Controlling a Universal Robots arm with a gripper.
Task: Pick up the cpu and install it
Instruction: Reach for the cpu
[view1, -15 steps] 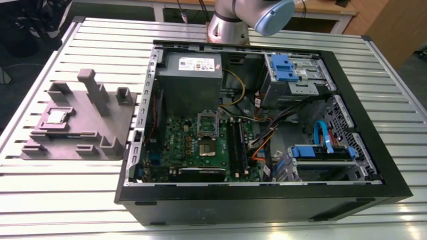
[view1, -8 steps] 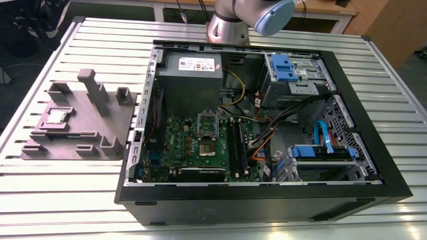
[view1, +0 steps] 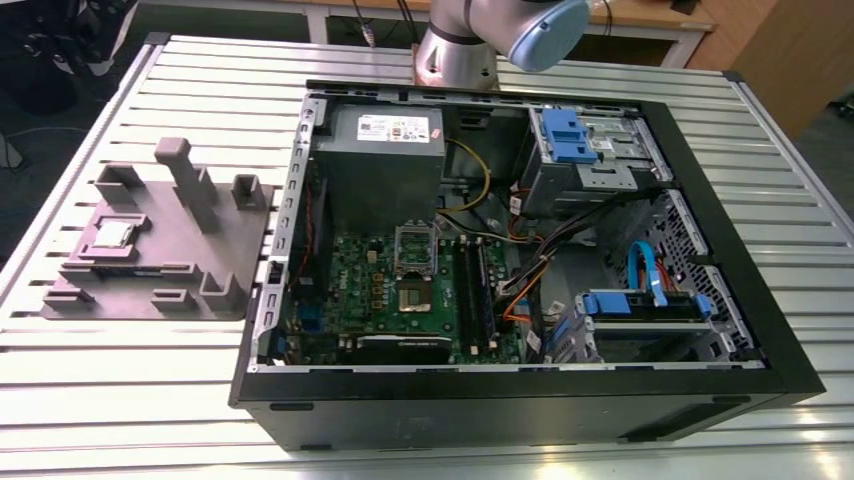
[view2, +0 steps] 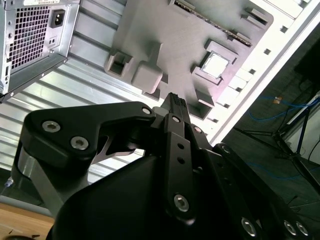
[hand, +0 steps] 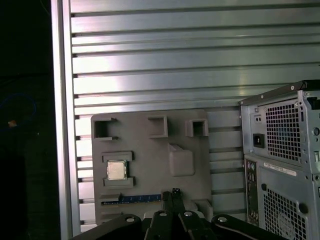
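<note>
The cpu (view1: 114, 235) is a small square chip with a shiny silver top, lying flat in a recess of the grey holder block (view1: 174, 215) on the table, at the exterior view's left of the open computer case (view1: 534, 390). Both wrist views look down on it from well above: the cpu (hand: 116, 170) (view2: 215, 65) lies off to one side of my black gripper (hand: 175, 192) (view2: 175, 100). The fingers are shut together with nothing between them. Inside the case, the silver socket frame (view1: 416, 245) stands hinged open over the green socket (view1: 416, 298).
The holder block (hand: 150, 150) has several raised posts and empty pockets. The case's rear panel (hand: 285, 160) with its vent grille stands close beside the block. The slatted metal table (view1: 147, 400) ends near the block's far side. The arm's joint (view1: 534, 25) rises behind the case.
</note>
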